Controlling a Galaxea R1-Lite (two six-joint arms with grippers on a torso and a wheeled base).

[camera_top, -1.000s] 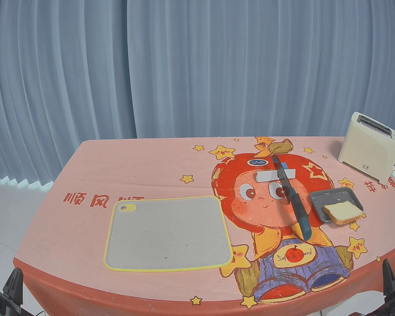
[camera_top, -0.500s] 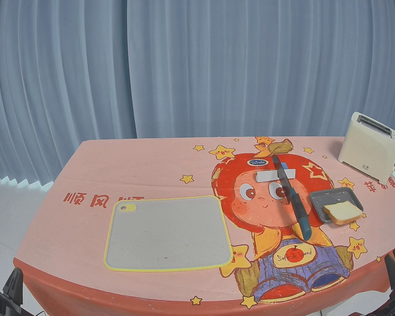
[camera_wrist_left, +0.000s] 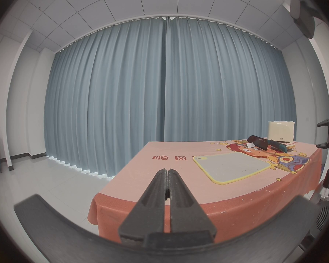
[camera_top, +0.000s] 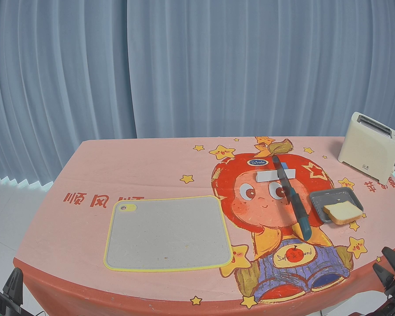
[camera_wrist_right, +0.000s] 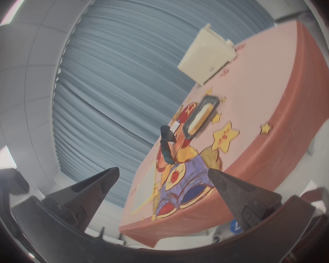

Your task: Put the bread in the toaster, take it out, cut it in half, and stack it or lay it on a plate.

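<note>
A smooth cream plastic toaster (camera_top: pixel 370 146), a matt grey yellow-rimmed plastic cutting board (camera_top: pixel 167 232) and a dull grey rectangular tray (camera_top: pixel 333 195) rest on a pink printed cloth table cover (camera_top: pixel 131 167).

My right hand (camera_top: pixel 385 260), fingers spread, hangs just off the counter (camera_top: pixel 131 167) edge, nearer me than the plate (camera_top: pixel 328 195). Between hand and plate lies bare cloth, a free path. Just left of the plate the knife (camera_top: pixel 296 200) lies lengthwise, barring a sideways approach. Behind the plate, apart from it, stands the toaster (camera_top: pixel 371 147). Well left of the plate lies the flat cutting board (camera_top: pixel 166 233).
</note>
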